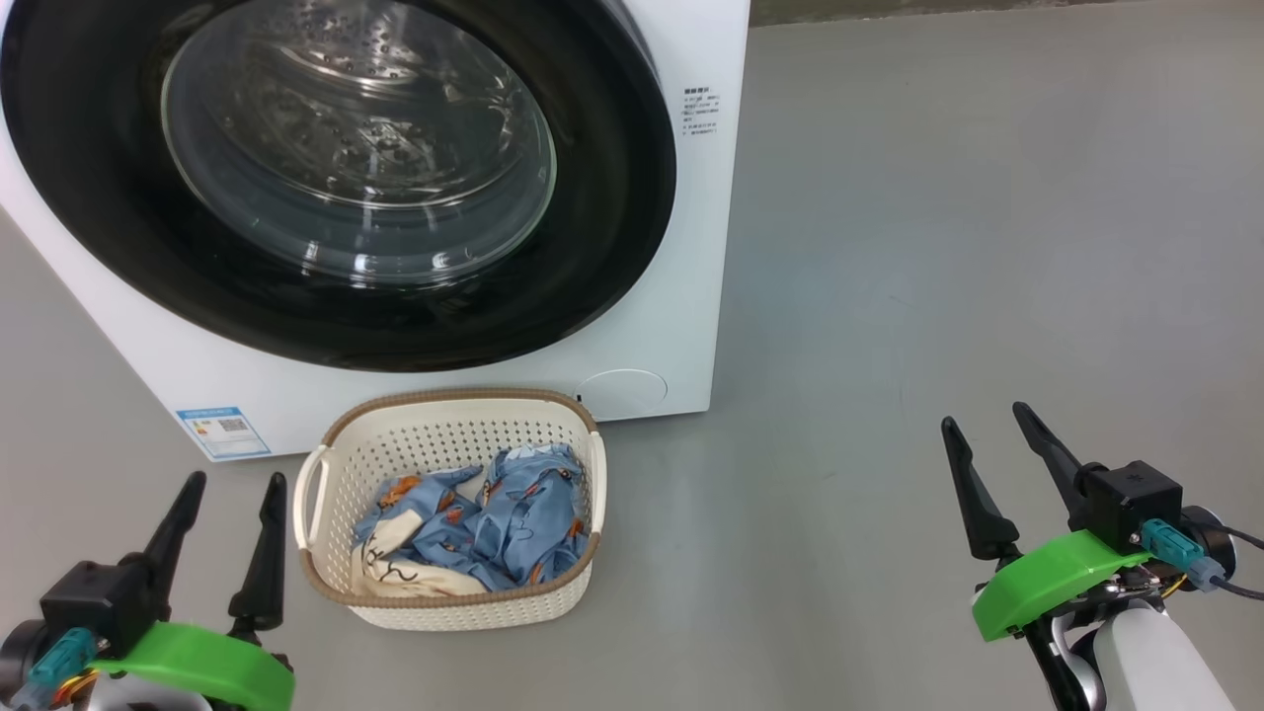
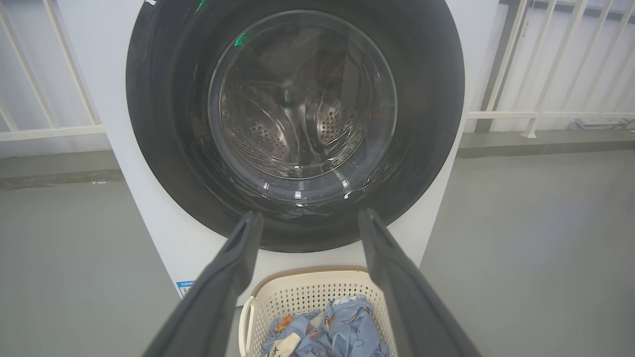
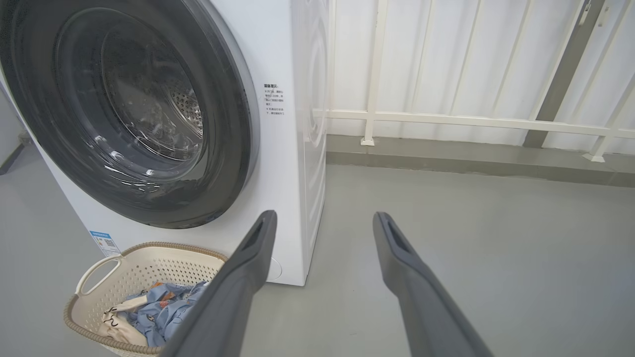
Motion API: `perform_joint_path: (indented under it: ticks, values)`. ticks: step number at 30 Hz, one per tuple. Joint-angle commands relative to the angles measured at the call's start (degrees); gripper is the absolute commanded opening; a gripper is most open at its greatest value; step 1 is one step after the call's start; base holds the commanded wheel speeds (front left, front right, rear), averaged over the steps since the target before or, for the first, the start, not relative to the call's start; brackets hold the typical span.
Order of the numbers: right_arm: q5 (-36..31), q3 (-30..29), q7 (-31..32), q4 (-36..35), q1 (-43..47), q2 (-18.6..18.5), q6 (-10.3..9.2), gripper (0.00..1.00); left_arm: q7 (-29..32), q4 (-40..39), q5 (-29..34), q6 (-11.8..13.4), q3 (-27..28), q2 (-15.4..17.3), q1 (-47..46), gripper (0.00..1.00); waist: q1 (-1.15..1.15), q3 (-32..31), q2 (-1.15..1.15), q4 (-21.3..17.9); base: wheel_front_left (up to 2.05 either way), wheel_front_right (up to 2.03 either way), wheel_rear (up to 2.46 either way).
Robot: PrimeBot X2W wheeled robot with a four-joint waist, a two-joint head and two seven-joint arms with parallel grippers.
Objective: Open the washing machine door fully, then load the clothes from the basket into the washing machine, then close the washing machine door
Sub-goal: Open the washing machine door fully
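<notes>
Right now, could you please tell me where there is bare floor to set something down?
The grey floor right of the washing machine, out to the right gripper and back to the white railing, is bare. Crowded: below the washing machine door, where the basket of clothes sits close to the machine, left gripper beside its handle.

Glossy black door, perforated plastic basket, cloth clothes.

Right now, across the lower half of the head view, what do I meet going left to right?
left gripper → basket, holding the clothes → right gripper
</notes>
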Motion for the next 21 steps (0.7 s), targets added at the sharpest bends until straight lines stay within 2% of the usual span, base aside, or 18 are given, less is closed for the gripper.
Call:
perform_joint_path:
  ticks: [1,21]
  values:
    - [0.4,1.1,-0.7,-1.6,-1.5,-0.1,0.09,1.0,-0.4,-1.6,0.5,-0.1,2.1,1.8,-1.6,1.0,0.0,-0.1,0.0,0.0,0.0,0.0,0.0]
    - [0.7,1.2,-0.7,-1.6,-1.0,-0.4,0.09,1.0,-0.4,-2.4,0.8,-0.1,1.3,2.1,-1.1,1.0,0.0,-0.3,0.0,0.5,0.0,0.0,0.0]
